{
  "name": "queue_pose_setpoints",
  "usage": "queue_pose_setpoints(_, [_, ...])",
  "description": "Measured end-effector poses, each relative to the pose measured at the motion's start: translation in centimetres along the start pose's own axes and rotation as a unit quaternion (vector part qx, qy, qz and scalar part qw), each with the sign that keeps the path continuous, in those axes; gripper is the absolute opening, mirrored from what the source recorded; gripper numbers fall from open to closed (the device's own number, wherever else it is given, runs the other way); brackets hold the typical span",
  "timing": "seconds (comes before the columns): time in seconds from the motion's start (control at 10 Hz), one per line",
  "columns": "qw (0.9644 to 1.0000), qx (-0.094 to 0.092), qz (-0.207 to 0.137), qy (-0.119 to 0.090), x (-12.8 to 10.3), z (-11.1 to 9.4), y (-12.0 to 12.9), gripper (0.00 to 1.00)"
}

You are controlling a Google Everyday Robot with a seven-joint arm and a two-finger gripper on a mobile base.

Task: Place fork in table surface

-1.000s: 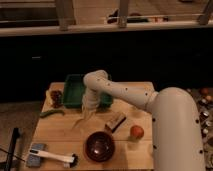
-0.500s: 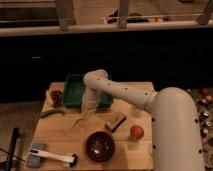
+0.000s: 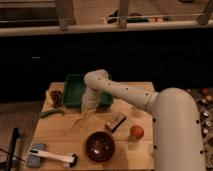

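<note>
1. gripper [image 3: 88, 111] hangs low just in front of the green bin [image 3: 75, 90], right over bare tabletop [image 3: 60, 135], a sensible drop spot
2. fork [image 3: 80, 121] seems to be under it, tip near the wood
3. grip state: honestly cannot tell

On the desk [image 3: 55, 134] sit one green bin [image 3: 75, 90], one grape bunch [image 3: 56, 96], one green pepper [image 3: 51, 113], one fork [image 3: 80, 120] below one end effector [image 3: 88, 111], one dark bowl [image 3: 99, 146], one orange [image 3: 136, 132], one brush [image 3: 52, 156] and one sponge [image 3: 116, 121].
</note>
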Motion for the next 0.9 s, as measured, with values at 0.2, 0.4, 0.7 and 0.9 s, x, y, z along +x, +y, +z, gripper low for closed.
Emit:
queue_pose_setpoints(0.2, [1.0,0.0,0.0,-0.002,0.01,-0.01,-0.02,0.8])
queue_pose_setpoints(0.4, [1.0,0.001,0.001,-0.003,0.05,-0.08,-0.03,0.8])
queue_pose_setpoints(0.7, [1.0,0.0,0.002,-0.005,0.13,-0.02,0.07,0.8])
queue_pose_setpoints(0.9, [1.0,0.006,0.0,-0.006,0.32,-0.13,0.38,0.8])
